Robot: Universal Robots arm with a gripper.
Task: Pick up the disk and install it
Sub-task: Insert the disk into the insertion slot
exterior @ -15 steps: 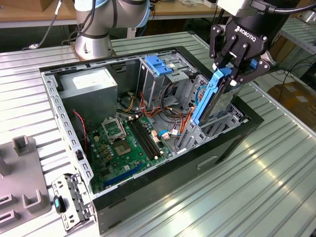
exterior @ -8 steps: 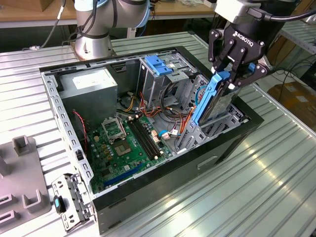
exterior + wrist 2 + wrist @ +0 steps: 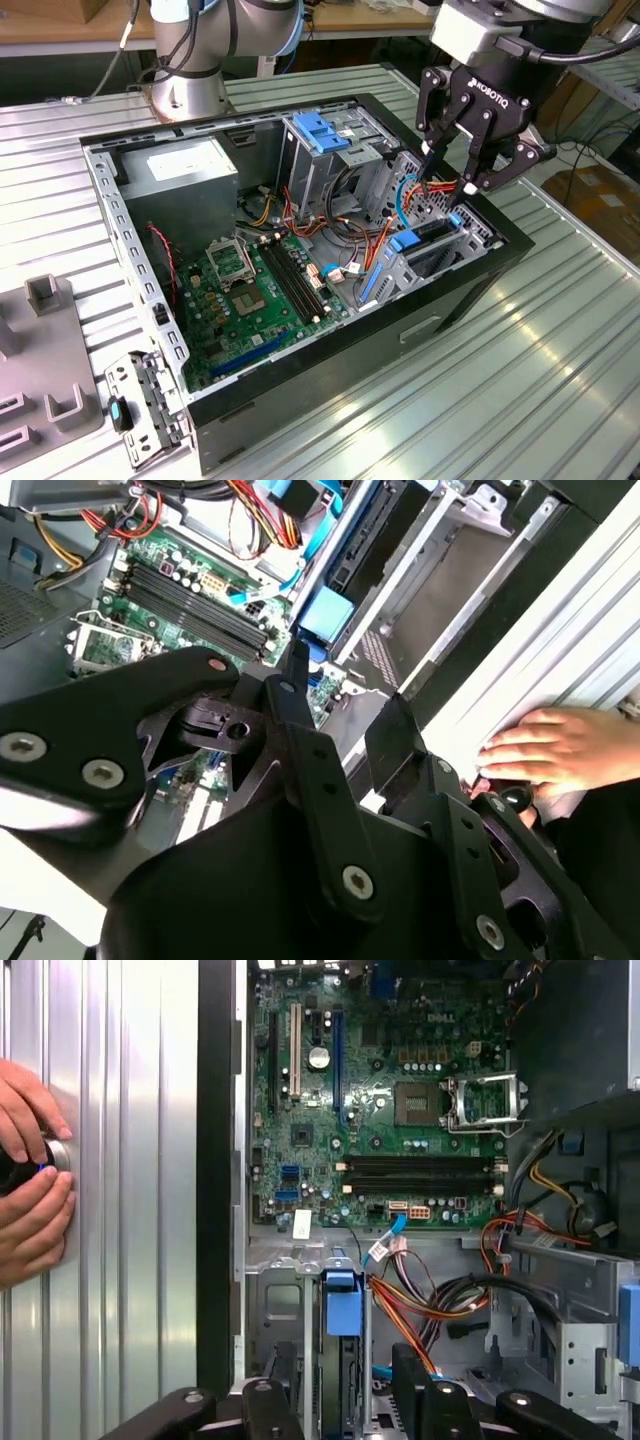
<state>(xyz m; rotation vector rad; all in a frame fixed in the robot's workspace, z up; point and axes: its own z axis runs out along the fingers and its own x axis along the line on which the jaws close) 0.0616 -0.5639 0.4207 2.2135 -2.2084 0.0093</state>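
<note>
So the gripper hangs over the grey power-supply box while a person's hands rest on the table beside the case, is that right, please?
Not quite: in the exterior view the gripper hangs over the disk in its drive bay, far from the power-supply box. The hands do rest on the table.

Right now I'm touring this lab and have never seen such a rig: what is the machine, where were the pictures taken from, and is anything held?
This is a robot arm ending in a gripper, a two-fingered claw. The exterior view looks from off the arm at an open computer case on a ribbed metal table. Both wrist views ride on the arm, looking past the claw. The gripper hangs open over the drive bay, gripping nothing. The disk, with blue rails, stands in that bay below it. A person's hands rest on the table beside the case.
</note>
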